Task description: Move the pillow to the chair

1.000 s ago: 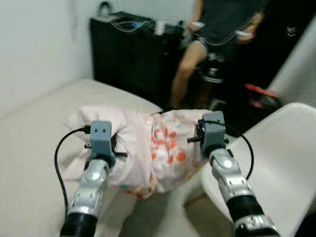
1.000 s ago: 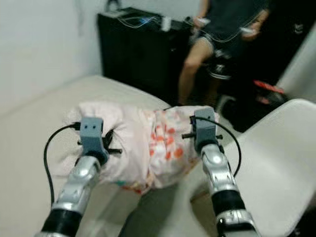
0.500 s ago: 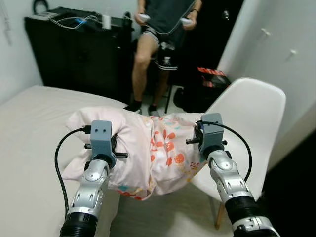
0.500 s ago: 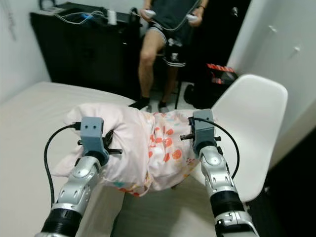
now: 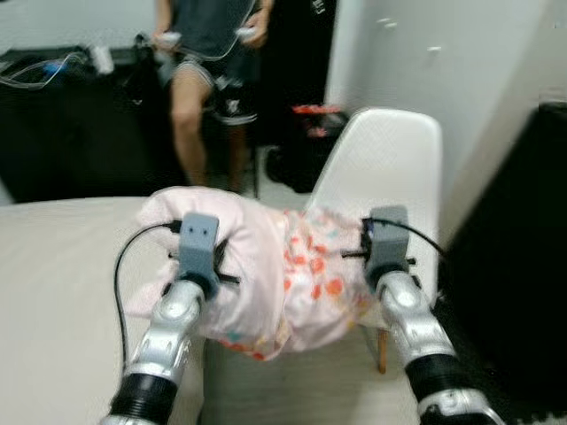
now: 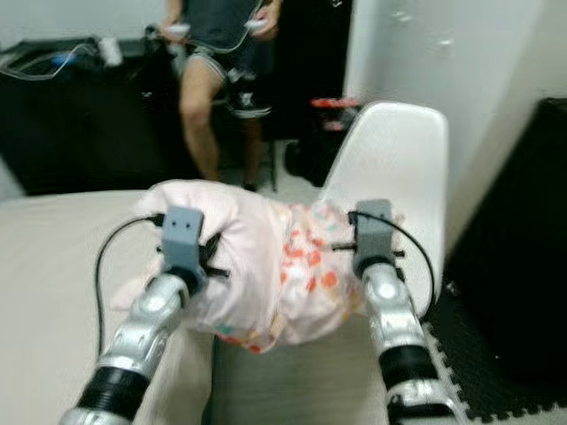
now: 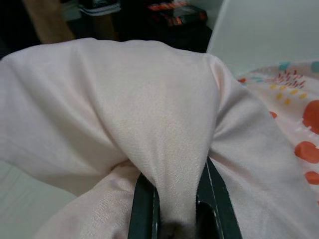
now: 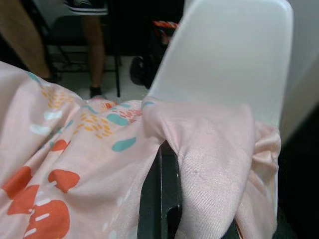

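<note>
The pillow (image 5: 270,274) is held in the air between the bed (image 5: 62,292) and the white chair (image 5: 381,168). The left gripper (image 7: 174,199) is pinched on plain pink fabric, a fold seen between its 2 fingers (image 7: 144,209). The right gripper (image 8: 172,199) is clamped on the patterned end, with the chair back just beyond. A person (image 5: 208,62) is seen behind.

Pillow (image 5: 266,266): soft matt cloth, pale pink, part printed with orange and teal spots, creased where pinched. Chair (image 5: 381,168): smooth white moulded plastic shell, faint sheen, on a wood-looking leg. Arms silver metal, glossy; fingers (image 7: 144,209) dark, smooth plastic.
</note>
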